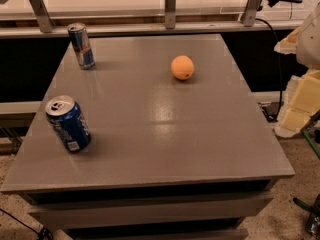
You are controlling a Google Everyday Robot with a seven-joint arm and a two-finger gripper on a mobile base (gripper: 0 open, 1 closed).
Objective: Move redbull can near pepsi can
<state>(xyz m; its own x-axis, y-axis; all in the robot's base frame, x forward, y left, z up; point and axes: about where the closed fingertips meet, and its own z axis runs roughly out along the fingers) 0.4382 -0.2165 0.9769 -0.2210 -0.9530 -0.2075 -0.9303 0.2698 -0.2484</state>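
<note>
The redbull can, slim and silver-blue, stands upright at the back left of the grey table. The pepsi can, wider and deep blue with white lettering, stands near the table's front left edge, well in front of the redbull can. My gripper shows as a pale cream shape at the right edge of the view. It is beyond the table's right side, far from both cans, and nothing shows in it.
An orange lies on the table right of centre toward the back. A counter with metal posts runs behind the table. A cable hangs at the back right. The floor lies below the right edge.
</note>
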